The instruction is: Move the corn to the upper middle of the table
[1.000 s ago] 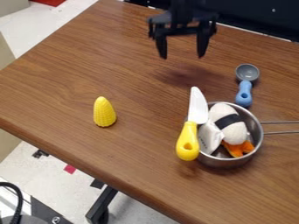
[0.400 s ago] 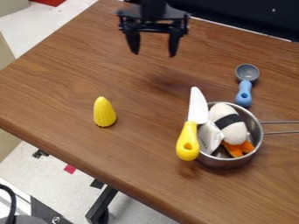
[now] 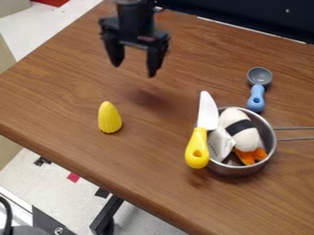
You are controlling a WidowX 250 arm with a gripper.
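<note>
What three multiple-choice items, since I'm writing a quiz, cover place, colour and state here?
1. Where is the corn?
A) Inside the pot
B) On the table, left of the pot in view
C) On the floor

2. What colour is the knife's handle?
A) Yellow
B) Blue
C) Red

3. How is the gripper?
A) Shut on corn
B) In the pot
C) Open, above the table

1 B: bare table separates corn and pot.
2 A: its whole handle is yellow.
3 C: fingers apart, nothing between.
</note>
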